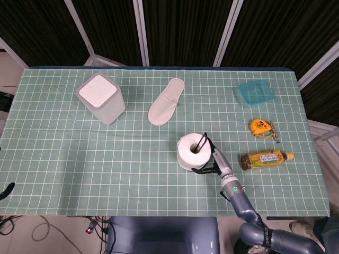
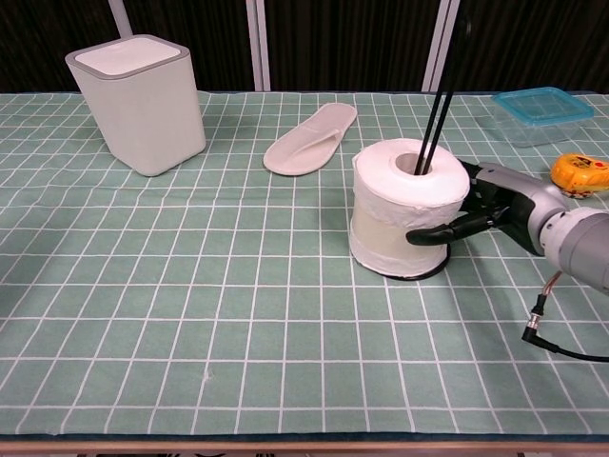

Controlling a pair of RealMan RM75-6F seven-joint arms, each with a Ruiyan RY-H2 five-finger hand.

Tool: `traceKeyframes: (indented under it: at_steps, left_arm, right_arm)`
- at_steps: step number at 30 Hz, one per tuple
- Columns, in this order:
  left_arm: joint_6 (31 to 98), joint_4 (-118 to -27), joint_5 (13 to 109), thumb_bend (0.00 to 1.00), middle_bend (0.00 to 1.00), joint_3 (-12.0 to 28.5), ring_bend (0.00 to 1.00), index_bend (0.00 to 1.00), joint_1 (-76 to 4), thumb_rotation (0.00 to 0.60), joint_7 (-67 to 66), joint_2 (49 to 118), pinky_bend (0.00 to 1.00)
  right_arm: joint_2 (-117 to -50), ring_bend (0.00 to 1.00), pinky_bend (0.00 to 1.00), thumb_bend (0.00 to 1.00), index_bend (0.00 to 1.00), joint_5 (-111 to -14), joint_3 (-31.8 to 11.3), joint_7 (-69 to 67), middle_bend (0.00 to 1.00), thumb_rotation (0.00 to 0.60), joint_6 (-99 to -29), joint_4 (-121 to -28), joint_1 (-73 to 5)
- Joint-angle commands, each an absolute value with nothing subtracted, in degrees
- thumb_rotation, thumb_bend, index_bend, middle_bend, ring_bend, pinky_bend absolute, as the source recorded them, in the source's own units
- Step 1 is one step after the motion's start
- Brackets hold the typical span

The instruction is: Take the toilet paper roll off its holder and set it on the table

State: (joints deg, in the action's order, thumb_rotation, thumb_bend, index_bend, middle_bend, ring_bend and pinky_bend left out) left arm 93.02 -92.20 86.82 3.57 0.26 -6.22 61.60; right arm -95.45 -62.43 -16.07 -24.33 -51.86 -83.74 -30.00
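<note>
The white toilet paper roll (image 1: 192,151) (image 2: 404,205) stands upright on its black wire holder, whose rod (image 2: 438,95) rises through the core and whose base ring (image 2: 430,272) shows under the roll. My right hand (image 1: 214,164) (image 2: 485,205) is against the roll's right side. Its thumb lies across the front and the fingers reach behind, so it grips the roll. Only a dark tip of my left hand (image 1: 5,191) shows at the lower left edge of the head view, too little to tell how it stands.
A white lidded bin (image 1: 100,98) stands at the back left and a slipper (image 1: 166,101) lies behind the roll. To the right are a blue container (image 1: 256,92), a yellow tape measure (image 1: 261,127) and a yellow bottle (image 1: 266,159).
</note>
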Motion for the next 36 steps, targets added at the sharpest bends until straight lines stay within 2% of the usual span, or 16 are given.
traceKeyframes:
  at_steps: [1,11,16,21,24,30,36]
  left_arm:
    - [92.9,-92.2,86.8,0.18,0.00,3.6,0.00,0.05,0.2,0.600,-6.2,61.6,0.01]
    - [92.9,-92.1,86.9,0.18,0.00,3.5,0.00,0.05,0.2,0.600,-5.7,61.4,0.01]
    - [92.9,-92.1,87.0,0.18,0.00,3.4,0.00,0.05,0.2,0.600,-5.6,61.3,0.01]
    - [92.9,-92.1,87.0,0.18,0.00,3.4,0.00,0.05,0.3,0.600,-5.4,61.2,0.01]
    - [92.9,-92.1,87.0,0.18,0.00,3.3,0.00,0.05,0.3,0.600,-5.4,61.2,0.01]
    - [92.8,-92.3,87.3,0.18,0.00,3.1,0.00,0.05,0.3,0.600,-5.4,61.1,0.01]
    - [93.1,-92.5,87.1,0.18,0.00,3.2,0.00,0.05,0.5,0.600,-5.0,60.9,0.02]
  right_arm:
    - [-96.1,0.00,0.00,0.00,0.00,-61.3,-16.7,-23.5,0.00,0.600,-51.2,-83.4,-30.7]
    - [-99.0,0.00,0.00,0.00,0.00,-55.0,-19.5,-21.1,0.00,0.600,-48.9,-80.5,-33.3]
    - [-100.2,0.13,0.00,0.00,0.07,-53.7,-21.3,-21.3,0.11,0.600,-50.3,-80.0,-33.6]
    - [-100.0,0.17,0.01,0.00,0.11,-54.9,-22.3,-22.5,0.13,0.600,-51.2,-80.9,-33.4]
    - [-99.3,0.23,0.06,0.00,0.13,-56.2,-23.2,-22.9,0.16,0.600,-52.4,-82.0,-33.2]
    - [-97.8,0.36,0.26,0.00,0.18,-57.0,-24.0,-21.8,0.18,0.600,-54.7,-84.6,-32.7]
    - [-94.2,0.37,0.27,0.00,0.18,-57.2,-26.3,-23.1,0.18,0.600,-54.7,-89.1,-32.1]
